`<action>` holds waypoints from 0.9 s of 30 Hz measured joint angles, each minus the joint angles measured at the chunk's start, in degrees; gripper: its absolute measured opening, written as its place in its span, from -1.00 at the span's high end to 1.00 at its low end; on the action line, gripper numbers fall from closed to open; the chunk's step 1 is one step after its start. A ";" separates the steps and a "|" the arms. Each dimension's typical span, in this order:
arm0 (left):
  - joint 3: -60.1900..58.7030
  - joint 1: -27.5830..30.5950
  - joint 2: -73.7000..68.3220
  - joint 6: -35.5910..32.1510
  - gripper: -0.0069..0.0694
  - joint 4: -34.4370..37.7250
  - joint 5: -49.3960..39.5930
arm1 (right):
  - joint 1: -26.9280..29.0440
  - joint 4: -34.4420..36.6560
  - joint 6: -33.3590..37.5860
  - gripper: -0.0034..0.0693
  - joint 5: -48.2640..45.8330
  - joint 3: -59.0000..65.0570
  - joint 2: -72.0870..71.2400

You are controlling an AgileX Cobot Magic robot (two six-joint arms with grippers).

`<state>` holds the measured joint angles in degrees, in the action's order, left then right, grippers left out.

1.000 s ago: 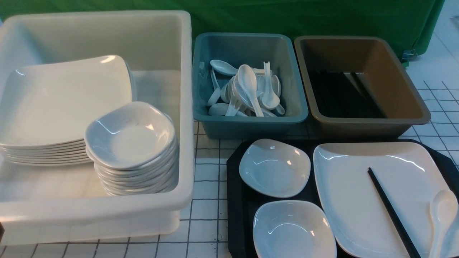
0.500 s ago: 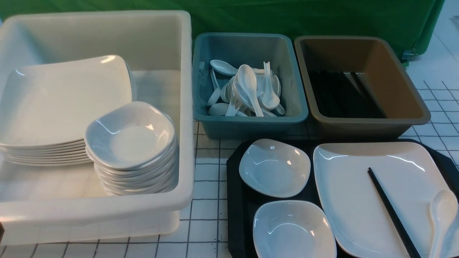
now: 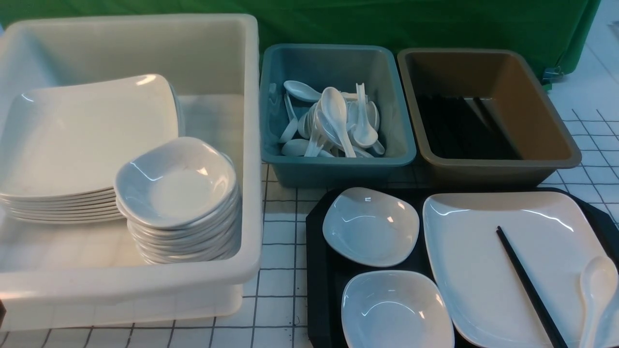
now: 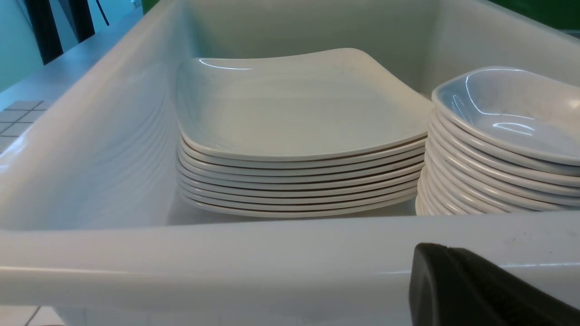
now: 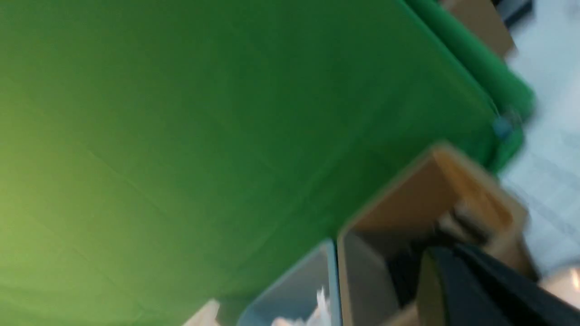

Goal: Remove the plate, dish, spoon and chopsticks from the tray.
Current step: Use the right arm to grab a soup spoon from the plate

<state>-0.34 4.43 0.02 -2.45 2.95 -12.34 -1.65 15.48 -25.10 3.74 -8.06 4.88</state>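
Listing cut-off items first.
- Tray: black, its near and right edges run out of the front view.
- Plate: on the tray's right part, near right corner cropped.
- Chopsticks: slantwise across the plate, near ends cropped. Whether one stick or two shows cannot be told.
- Spoon: on the plate's right side, bowl toward the far end, handle cropped.
- Far dish and near dish: on the tray's left part, the near one cropped below.
- Left gripper: one black finger in the wrist view, just outside the tub, jaws together.
- Right gripper: a dark blur in a smeared wrist view, jaws together, nothing seen held.
- Both arms lie outside the front view.

Change since a second ago: nothing in the front view has moved.

Surroundings:
- Table: white with a dark grid.
- Tub: holds a plate stack and a dish stack.
- Teal bin: holds a spoon heap.
- Brown bin: contents dark and indistinct.
- Cloth: green, behind the bins.
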 joint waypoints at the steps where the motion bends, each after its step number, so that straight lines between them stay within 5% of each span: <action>1: 0.00 0.00 0.00 0.00 0.81 0.00 0.00 | 0.00 0.00 3.16 0.88 -0.45 -2.93 2.28; 7: 0.00 0.00 0.00 0.00 0.81 0.00 0.00 | 0.00 -0.54 23.49 0.89 -23.70 -20.16 23.13; 14: 0.00 0.00 0.00 0.00 0.81 0.00 0.00 | 0.00 -7.22 23.39 0.81 -54.26 -33.74 48.34; 17: 0.00 0.00 0.00 0.00 0.81 0.00 0.00 | 0.00 -9.90 21.12 0.64 -58.30 -35.88 54.95; 24: 0.00 0.00 0.00 0.02 0.81 0.00 0.00 | -0.05 -11.21 19.10 -0.16 -55.55 -36.50 66.20; 27: 0.00 0.00 0.00 0.02 0.81 0.00 0.00 | -0.24 -11.16 18.12 -0.31 -54.70 -36.50 70.00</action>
<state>-0.34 4.43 0.02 -2.43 2.95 -12.34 -1.89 4.31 -6.99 -50.96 -44.56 74.88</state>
